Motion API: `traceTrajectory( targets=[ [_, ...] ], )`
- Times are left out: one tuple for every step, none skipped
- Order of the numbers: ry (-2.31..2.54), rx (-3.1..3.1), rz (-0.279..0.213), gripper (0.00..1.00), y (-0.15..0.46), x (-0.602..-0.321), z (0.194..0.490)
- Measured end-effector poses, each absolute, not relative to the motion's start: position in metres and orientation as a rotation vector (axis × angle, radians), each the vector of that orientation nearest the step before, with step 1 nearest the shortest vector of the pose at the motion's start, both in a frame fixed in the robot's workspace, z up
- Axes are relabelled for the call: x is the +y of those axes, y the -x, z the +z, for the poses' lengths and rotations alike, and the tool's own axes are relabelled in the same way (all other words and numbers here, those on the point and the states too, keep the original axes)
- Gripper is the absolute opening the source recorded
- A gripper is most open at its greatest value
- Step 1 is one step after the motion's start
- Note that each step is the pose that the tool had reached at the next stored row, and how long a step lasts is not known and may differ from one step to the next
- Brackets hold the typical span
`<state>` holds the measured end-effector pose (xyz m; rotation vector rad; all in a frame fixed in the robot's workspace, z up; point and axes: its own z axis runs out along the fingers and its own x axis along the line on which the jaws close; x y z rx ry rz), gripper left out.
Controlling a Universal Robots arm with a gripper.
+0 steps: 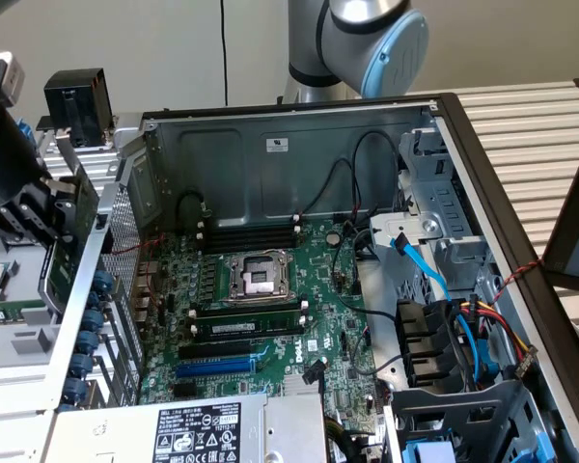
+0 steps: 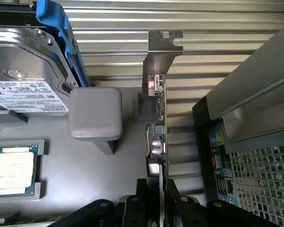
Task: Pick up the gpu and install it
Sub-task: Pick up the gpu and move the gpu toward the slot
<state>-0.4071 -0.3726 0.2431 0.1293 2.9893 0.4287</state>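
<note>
Open desktop case (image 1: 270, 154) and loose parts.
Exterior view: motherboard (image 1: 309, 289) at centre, CPU socket (image 1: 258, 276) on it, power supply (image 1: 193, 432) at lower edge, blue cable (image 1: 420, 260) at right. Wrist view: hard drive (image 2: 23, 71) and processor (image 2: 12, 171) on grey tray (image 2: 85, 165).

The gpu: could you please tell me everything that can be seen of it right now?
The gpu appears edge-on in the wrist view. It is a thin green board with a silver metal end bracket, notched at its tip, and small metal connectors on one face. It stands on edge between the black fingers of the pincer, which close on both faces. It is outside the computer case, beside its perforated rear wall and over a grey tray.
</note>
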Motion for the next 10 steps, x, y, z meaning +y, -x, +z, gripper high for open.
traceTrajectory(
  targets=[
    [-0.13,2.992,0.429,0.27,0.407,-0.373,0.245],
    [-0.131,2.995,0.429,0.27,0.407,-0.373,0.247],
    [-0.131,2.997,0.429,0.27,0.407,-0.373,0.25],
    [-0.132,2.999,0.429,0.27,0.407,-0.373,0.253],
    [-0.132,3.0,0.429,0.27,0.407,-0.373,0.257],
    [-0.132,3.001,0.429,0.27,0.407,-0.373,0.26],
    [-0.132,3.002,0.43,0.27,0.407,-0.374,0.264],
    [-0.133,3.004,0.43,0.27,0.407,-0.374,0.267],
    [-0.133,3.006,0.43,0.27,0.407,-0.374,0.269],
    [-0.134,3.009,0.43,0.27,0.407,-0.375,0.271]
  ],
)
